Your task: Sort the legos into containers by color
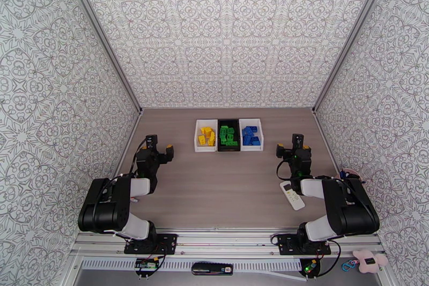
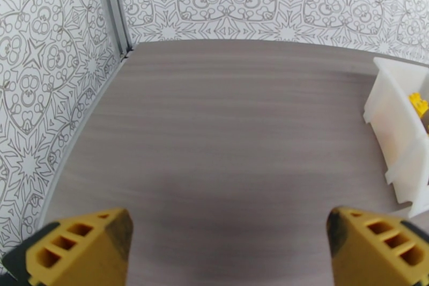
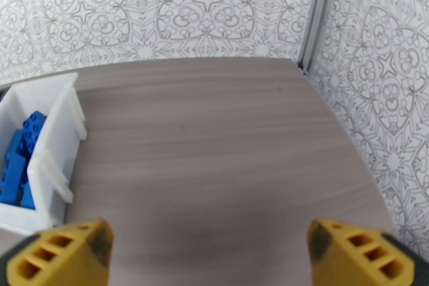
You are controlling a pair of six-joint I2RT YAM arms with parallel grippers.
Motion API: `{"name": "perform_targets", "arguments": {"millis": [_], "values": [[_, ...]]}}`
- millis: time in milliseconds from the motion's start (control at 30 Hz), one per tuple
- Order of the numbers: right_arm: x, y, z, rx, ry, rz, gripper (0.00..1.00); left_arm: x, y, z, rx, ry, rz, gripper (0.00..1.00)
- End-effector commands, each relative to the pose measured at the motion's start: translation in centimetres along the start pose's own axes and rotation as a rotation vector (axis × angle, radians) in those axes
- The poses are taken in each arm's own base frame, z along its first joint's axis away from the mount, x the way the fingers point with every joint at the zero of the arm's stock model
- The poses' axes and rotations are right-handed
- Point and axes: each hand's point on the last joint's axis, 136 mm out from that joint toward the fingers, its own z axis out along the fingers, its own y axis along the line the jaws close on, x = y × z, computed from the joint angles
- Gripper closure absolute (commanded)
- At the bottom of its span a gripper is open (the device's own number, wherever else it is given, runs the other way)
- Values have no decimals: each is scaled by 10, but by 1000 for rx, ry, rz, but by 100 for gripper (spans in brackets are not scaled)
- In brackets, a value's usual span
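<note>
my left gripper (image 1: 157,148) hangs over the left side of the table (image 1: 214,196), jaws spread wide and holding nothing; from my left wrist, bare wood lies ahead of it (image 2: 230,222). toward the back stand three bins in a row, touching. the left white bin (image 1: 197,137) holds the yellow legos (image 1: 207,137), the black bin (image 1: 219,134) the green legos (image 1: 229,136), and the right white bin (image 1: 261,131) the blue legos (image 1: 250,137). my right gripper (image 1: 293,150) hangs right of the row, also wide and holding nothing, well apart from the bins. a white remote (image 1: 292,195) lies on the table beside my right arm.
</note>
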Motion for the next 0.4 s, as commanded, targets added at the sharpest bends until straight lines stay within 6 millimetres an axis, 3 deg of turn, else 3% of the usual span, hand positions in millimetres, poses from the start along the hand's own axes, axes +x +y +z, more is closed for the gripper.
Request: {"name": "perform_targets", "arguments": {"millis": [0, 367], "values": [[0, 2, -1, -18, -7, 17, 0, 2, 0, 2, 5, 14, -7, 0], [0, 2, -1, -18, -7, 17, 0, 2, 0, 2, 10, 14, -10, 0]]}}
